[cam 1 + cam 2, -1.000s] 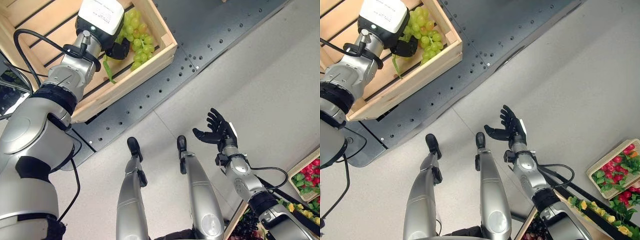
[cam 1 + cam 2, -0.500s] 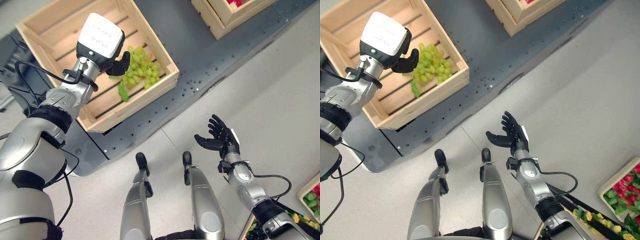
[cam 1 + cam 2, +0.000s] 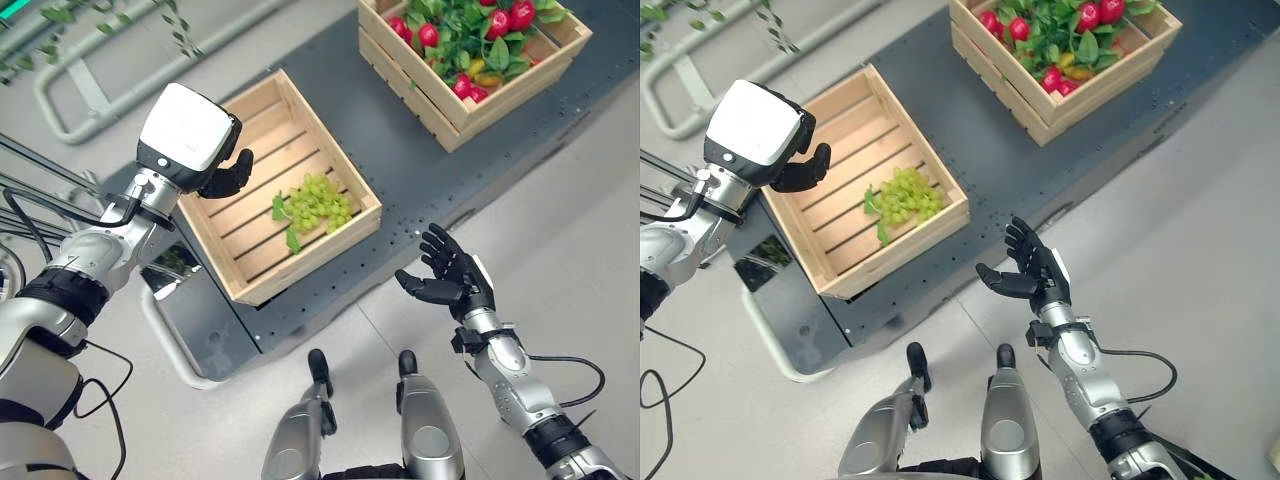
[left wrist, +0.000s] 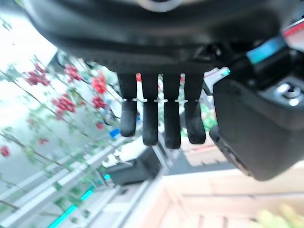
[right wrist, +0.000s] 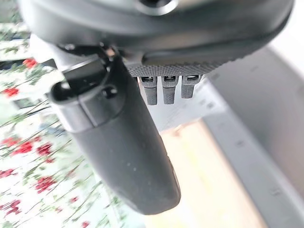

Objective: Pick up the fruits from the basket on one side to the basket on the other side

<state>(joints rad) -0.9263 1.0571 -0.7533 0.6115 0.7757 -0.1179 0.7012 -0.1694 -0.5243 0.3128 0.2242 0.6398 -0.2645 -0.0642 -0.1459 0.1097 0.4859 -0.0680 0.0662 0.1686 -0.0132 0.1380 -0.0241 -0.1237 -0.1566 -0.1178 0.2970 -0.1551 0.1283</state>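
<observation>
left eye view shows green grapes (image 3: pixel 318 204) lying in the wooden crate (image 3: pixel 262 283) below the left hand (image 3: pixel 226 176)'s loosely extended, empty fingers (image 4: pixel 159 121); soft, bruisable, best cupped underneath or by the stem.

Dark perforated platform (image 3: pixel 420 170) on grey floor (image 3: pixel 570 230), bearing two wooden crates: one slatted (image 3: pixel 255 215), one leafy, red-fruited (image 3: pixel 470 85).

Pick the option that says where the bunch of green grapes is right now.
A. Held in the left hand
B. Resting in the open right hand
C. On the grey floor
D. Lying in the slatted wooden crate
D: the green grapes lie on the slats of the wooden crate, while the left hand above the crate and the right hand over the floor are both open and hold nothing.
</observation>
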